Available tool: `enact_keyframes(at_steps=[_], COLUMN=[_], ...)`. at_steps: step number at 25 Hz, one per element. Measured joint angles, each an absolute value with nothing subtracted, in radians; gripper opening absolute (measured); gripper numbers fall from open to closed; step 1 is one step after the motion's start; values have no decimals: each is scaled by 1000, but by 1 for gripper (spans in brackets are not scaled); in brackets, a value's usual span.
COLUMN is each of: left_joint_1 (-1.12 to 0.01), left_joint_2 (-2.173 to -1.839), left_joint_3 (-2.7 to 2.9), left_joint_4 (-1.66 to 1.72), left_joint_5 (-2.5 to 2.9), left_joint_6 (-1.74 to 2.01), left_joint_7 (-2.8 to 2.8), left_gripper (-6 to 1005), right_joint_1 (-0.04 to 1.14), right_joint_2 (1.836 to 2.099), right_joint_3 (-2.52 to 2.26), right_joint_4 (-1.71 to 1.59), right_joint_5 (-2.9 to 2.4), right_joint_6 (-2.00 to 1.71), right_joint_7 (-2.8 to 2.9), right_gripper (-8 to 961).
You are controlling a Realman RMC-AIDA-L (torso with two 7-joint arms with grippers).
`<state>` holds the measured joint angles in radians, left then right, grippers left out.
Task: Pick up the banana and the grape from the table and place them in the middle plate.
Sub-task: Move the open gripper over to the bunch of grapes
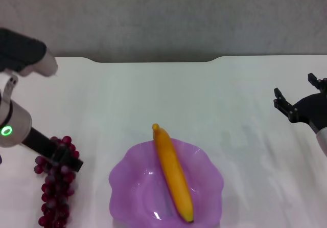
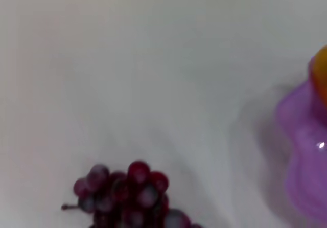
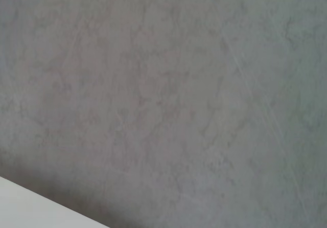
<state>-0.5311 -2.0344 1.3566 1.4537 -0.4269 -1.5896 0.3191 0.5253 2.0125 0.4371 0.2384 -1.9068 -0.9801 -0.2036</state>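
The yellow-orange banana (image 1: pixel 172 172) lies lengthwise in the purple scalloped middle plate (image 1: pixel 127 172) at the near centre of the white table (image 1: pixel 153 95), its tip sticking over the far rim. The dark red grape bunch (image 1: pixel 53 197) lies on the table left of the plate. My left gripper (image 1: pixel 71 159) is high over the bunch's far end. The left wrist view shows the grapes (image 2: pixel 127 195), the plate's edge (image 2: pixel 301 151) and a bit of banana (image 2: pixel 321 72). My right gripper (image 1: pixel 299 100) is open and empty at the far right, above the table.
The table's far edge has a curved notch (image 1: pixel 153 60) with a grey wall behind it. The right wrist view shows only the grey wall (image 3: pixel 163 85) and a white corner of the table (image 3: pixel 30 207).
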Motion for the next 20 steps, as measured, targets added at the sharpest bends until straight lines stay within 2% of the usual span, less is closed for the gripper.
enact_keyframes(at_steps=[20], left_joint_1=[-524], left_joint_2=[-2034], left_joint_3=[1278], left_joint_4=[1200], left_joint_5=[-428], left_joint_6=[-1424], left_joint_7=[388], left_gripper=[868], right_joint_1=[519], right_joint_2=[2013], right_joint_3=[441], right_joint_4=[238], right_joint_5=[-1905], right_joint_6=[-984], right_joint_7=[-204], right_gripper=[892])
